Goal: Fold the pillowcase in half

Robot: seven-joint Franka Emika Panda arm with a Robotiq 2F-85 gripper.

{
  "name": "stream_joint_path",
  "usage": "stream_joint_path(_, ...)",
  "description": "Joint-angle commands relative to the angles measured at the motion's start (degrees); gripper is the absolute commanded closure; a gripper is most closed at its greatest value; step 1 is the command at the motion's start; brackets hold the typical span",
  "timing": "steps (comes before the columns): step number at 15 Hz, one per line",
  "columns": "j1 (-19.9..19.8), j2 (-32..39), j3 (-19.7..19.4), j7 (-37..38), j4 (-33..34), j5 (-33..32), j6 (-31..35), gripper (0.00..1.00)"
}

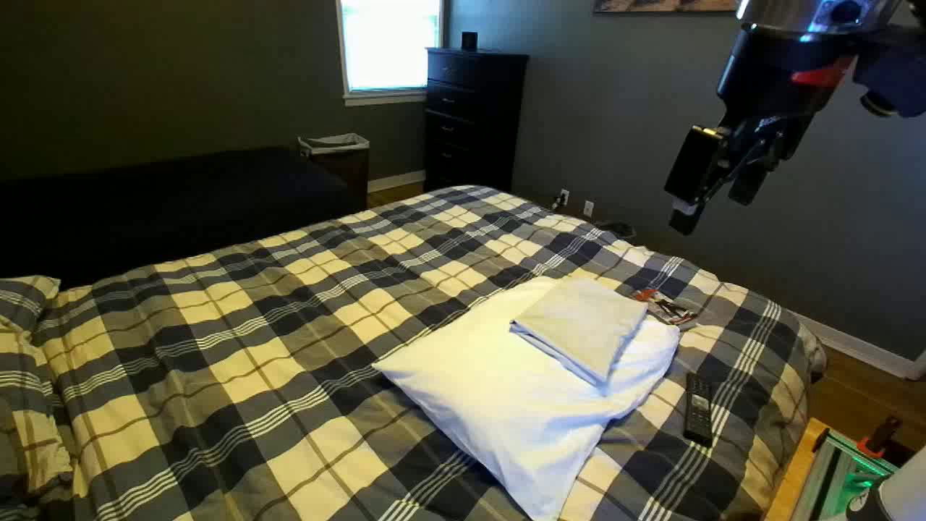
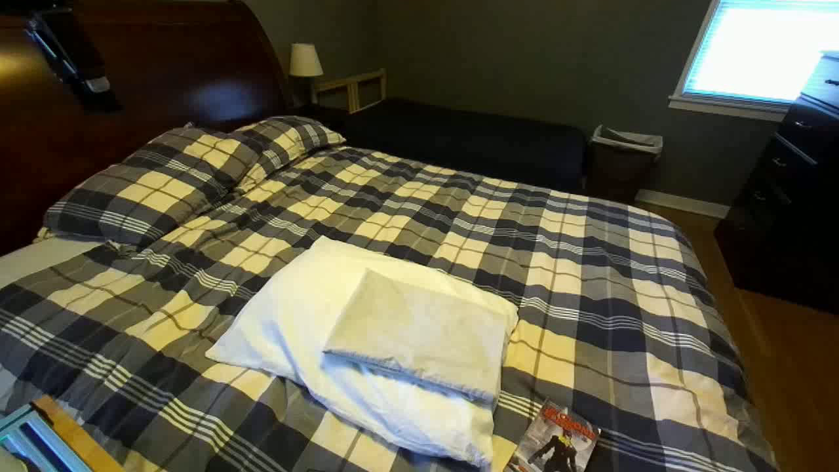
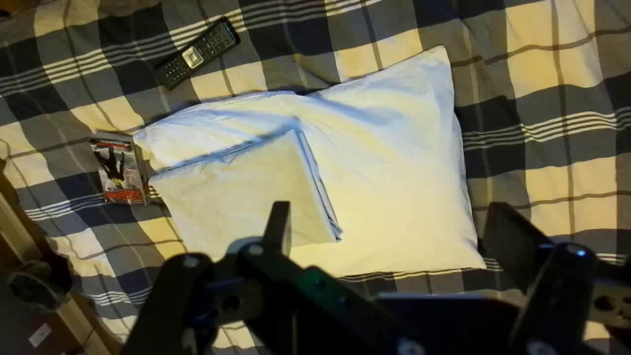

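The pillowcase (image 3: 236,192) is dull cloth, the headboard (image 2: 164,65) shiny wood, and the remote (image 3: 197,54) near the bed edge (image 1: 778,427) plastic.

Remote (image 3: 197,55) near the white pillow (image 3: 394,172), apart from it. Case (image 3: 118,170) with red lettering just beside one pillow corner. In an exterior view: plaid pillows (image 2: 164,183) at the headboard (image 2: 177,59), white-shaded lamp (image 2: 306,60) past it. In both exterior views: dark dresser (image 1: 474,116), bright window (image 1: 391,43), hamper (image 2: 619,170) with pale liner (image 2: 639,145). Small black box (image 1: 469,41) atop the dresser.
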Motion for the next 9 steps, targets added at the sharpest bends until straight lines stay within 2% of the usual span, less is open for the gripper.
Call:
stream_joint_path(1,0.7,0.3,-0.5,0.4,0.2,-0.4,-0.1,0.0)
stream_joint_path(8,0.7,0.3,-0.5,0.4,0.2,-0.4,-0.1,0.0)
stream_joint_path(9,0.0,0.3,-1.6,1.5,-0.2,0.9,0.4,0.0)
